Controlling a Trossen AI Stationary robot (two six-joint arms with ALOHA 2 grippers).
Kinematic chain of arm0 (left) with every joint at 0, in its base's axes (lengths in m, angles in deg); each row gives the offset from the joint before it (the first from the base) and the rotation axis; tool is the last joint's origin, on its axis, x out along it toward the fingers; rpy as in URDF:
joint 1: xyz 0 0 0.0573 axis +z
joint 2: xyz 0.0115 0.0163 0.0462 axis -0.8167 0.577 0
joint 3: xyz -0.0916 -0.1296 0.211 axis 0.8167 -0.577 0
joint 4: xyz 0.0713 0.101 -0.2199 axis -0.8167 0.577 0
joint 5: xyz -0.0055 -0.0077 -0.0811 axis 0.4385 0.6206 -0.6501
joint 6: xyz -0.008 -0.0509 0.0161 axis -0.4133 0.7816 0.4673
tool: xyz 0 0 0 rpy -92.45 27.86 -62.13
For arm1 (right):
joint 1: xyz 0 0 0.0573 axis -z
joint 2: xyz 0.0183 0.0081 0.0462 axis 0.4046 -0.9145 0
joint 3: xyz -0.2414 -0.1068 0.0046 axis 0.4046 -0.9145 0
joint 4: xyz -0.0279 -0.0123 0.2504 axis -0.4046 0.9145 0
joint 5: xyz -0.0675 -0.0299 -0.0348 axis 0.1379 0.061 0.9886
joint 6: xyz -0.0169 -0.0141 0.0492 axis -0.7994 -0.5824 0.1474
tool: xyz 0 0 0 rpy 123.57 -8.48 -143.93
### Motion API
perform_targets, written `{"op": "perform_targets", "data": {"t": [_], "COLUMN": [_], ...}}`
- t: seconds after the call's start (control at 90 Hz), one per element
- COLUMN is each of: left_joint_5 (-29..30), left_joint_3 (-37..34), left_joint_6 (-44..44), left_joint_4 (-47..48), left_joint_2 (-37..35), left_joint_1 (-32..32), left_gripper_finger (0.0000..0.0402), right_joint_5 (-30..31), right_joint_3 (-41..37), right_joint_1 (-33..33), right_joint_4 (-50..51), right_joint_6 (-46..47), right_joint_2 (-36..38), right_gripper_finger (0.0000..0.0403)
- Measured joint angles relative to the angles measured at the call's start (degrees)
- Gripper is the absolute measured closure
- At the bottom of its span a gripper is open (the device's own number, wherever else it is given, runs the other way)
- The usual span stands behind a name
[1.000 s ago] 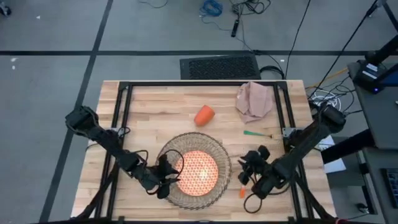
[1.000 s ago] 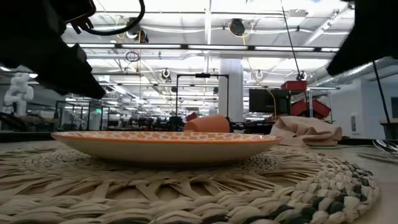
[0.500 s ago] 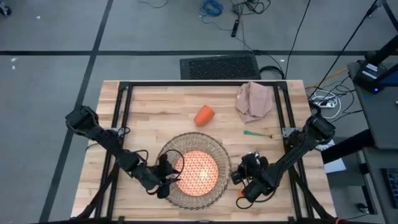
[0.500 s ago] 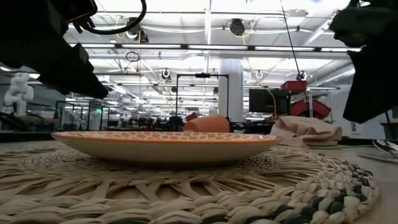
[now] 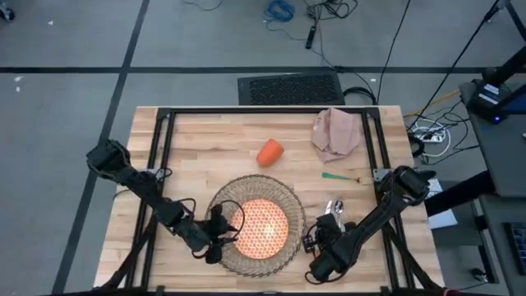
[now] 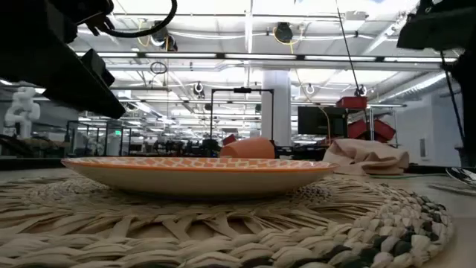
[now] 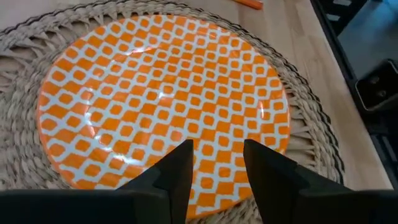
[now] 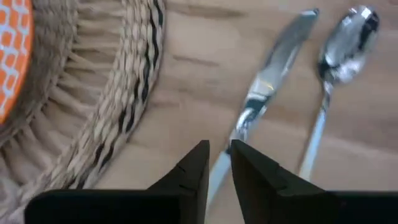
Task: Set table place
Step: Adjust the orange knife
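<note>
**Plate on mat, cutlery at its edge**

Orange plate (image 5: 263,226) sits centred on the wicker placemat (image 5: 283,196); left gripper (image 7: 214,163), fingers apart, hangs over the plate's 9 o'clock rim; right gripper (image 8: 216,163), nearly closed, hovers over the knife (image 8: 273,68) beside the spoon (image 8: 345,43) at 3 o'clock; cup (image 5: 269,152) and napkin (image 5: 335,133) lie toward 12.

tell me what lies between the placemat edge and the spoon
A knife lies there on bare table, between the placemat and the spoon; the right wrist view shows it.

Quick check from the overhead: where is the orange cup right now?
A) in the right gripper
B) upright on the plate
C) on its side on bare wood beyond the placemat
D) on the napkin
C: the orange cup lies tipped on the table, clear of the placemat and napkin.
</note>
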Motion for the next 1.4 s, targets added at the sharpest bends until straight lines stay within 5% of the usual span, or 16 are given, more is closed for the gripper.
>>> {"op": "perform_targets", "data": {"t": [0.256,0.678,1.4], "left_joint_5": [-1.89,-4.07,-4.04], "left_joint_3": [0.0,0.0,0.0], "left_joint_6": [-1.32,-1.45,-0.93], "left_joint_4": [-0.22,-0.09,-0.12], "left_joint_2": [0.0,0.0,0.0], "left_joint_1": [0.0,-1.84,-3.39], "left_gripper_finger": [0.0274,0.0274,0.0274], "right_joint_5": [-6.72,-8.81,-8.71], "right_joint_3": [1.78,1.78,1.01], "right_joint_1": [0.57,3.13,2.8], "right_joint_4": [-0.6,-2.16,0.78], "right_joint_6": [1.03,0.5,-0.57], "right_joint_2": [-4.02,-6.92,-6.96], "right_gripper_finger": [0.0331,0.027,0.0339]}}
